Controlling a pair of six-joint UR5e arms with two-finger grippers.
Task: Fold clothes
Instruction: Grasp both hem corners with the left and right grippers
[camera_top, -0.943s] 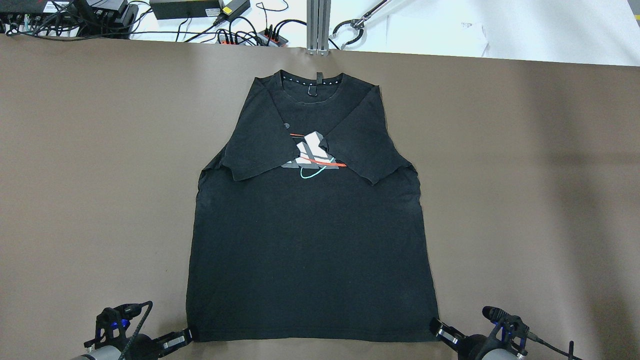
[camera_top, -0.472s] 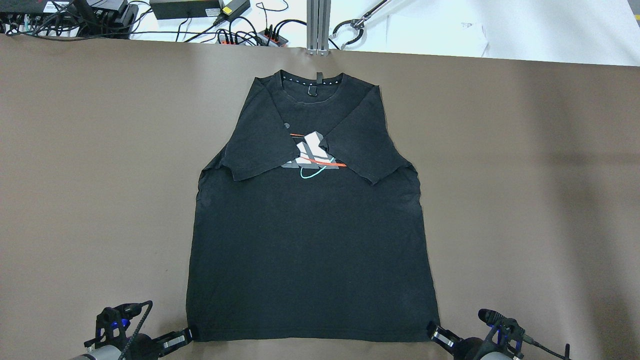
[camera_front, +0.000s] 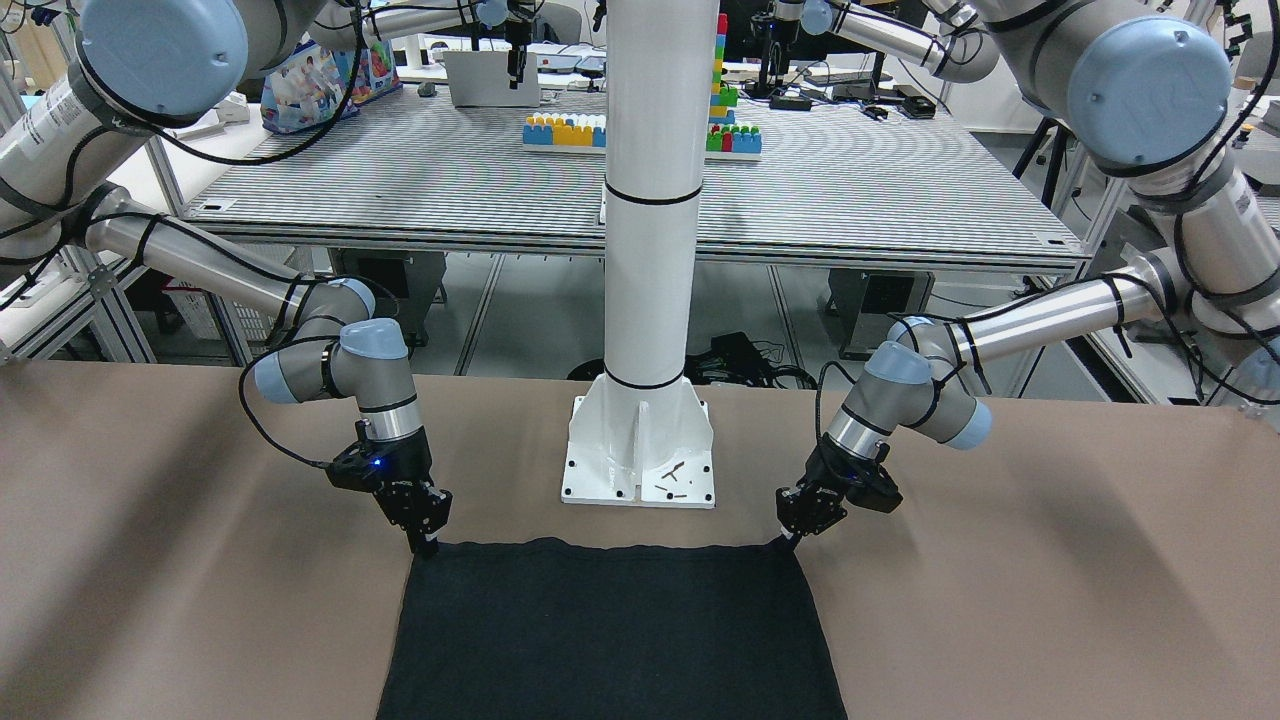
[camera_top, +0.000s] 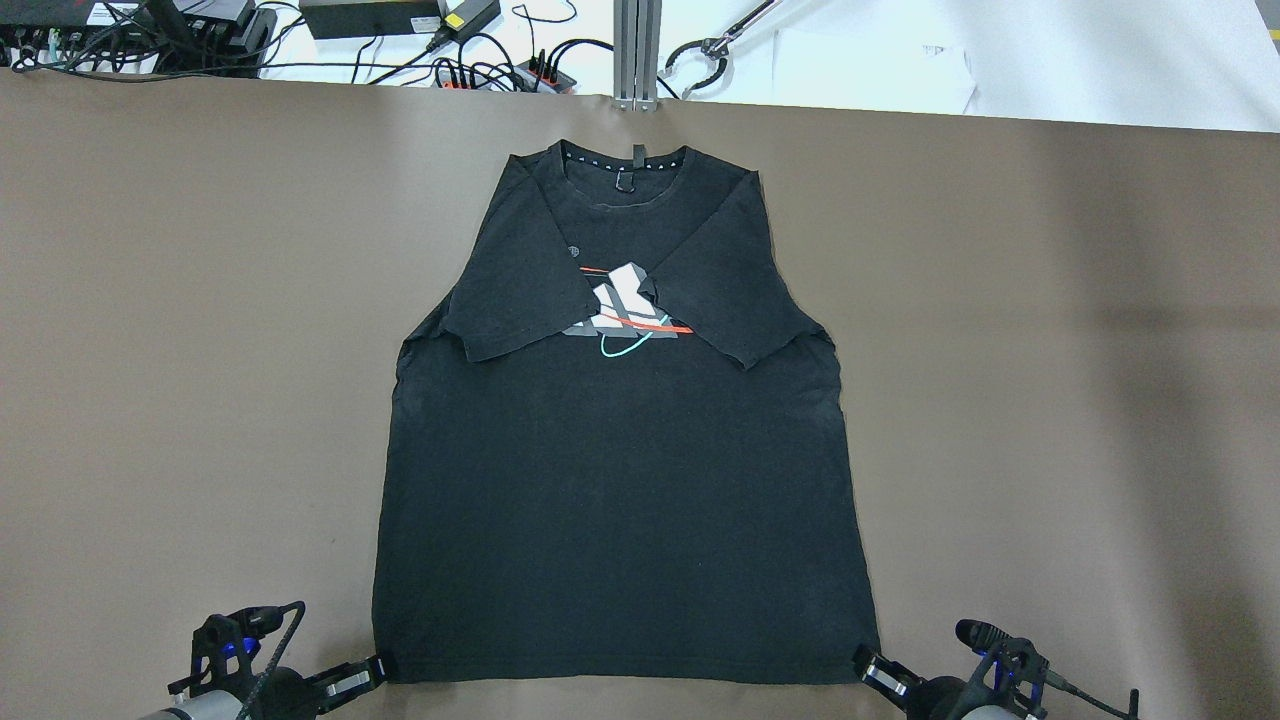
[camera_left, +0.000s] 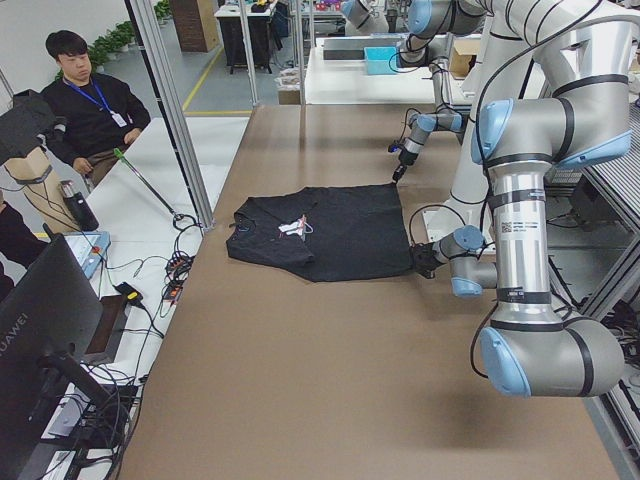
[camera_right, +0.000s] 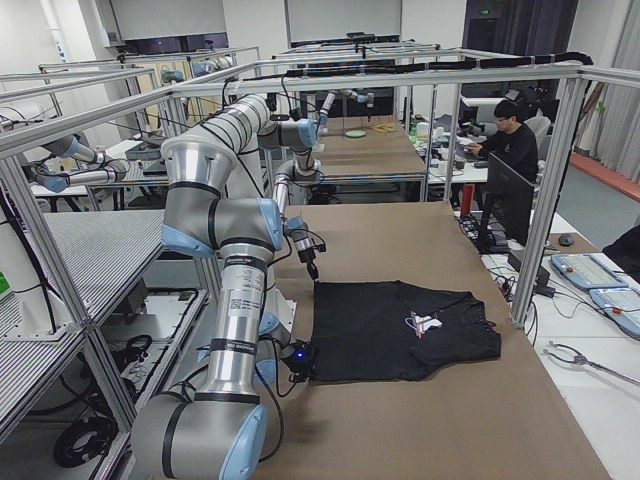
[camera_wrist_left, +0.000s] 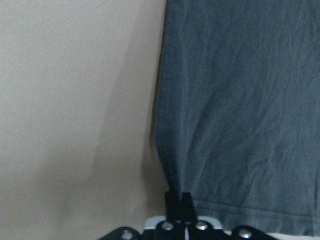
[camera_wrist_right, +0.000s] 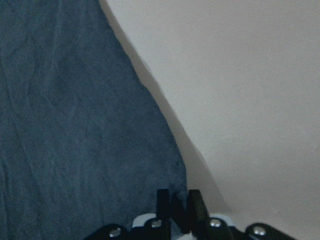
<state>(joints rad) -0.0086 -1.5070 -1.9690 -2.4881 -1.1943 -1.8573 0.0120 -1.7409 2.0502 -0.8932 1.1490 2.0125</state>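
The clothes (camera_top: 620, 480) are one black T-shirt with a printed chest graphic. It lies flat on the brown table with both sleeves folded inward and its collar at the far edge. My left gripper (camera_top: 378, 668) is at the near left hem corner. In the left wrist view its fingers (camera_wrist_left: 172, 200) are pressed together on the hem of the clothes (camera_wrist_left: 240, 110). My right gripper (camera_top: 862, 660) is at the near right hem corner. Its fingers (camera_wrist_right: 163, 200) are still closing around the corner of the clothes (camera_wrist_right: 75, 125). In the front-facing view the left gripper (camera_front: 795, 540) and the right gripper (camera_front: 425, 545) both touch the hem.
The white pillar's base plate (camera_front: 640, 455) stands just behind the hem, between the two arms. Cables and power boxes (camera_top: 370, 15) lie beyond the table's far edge. A person (camera_left: 85, 110) sits off that far side. Bare brown table (camera_top: 1050, 400) flanks the shirt.
My right gripper has slid slightly inward and nearer, onto the hem's right corner. The left gripper and the shirt have not moved.
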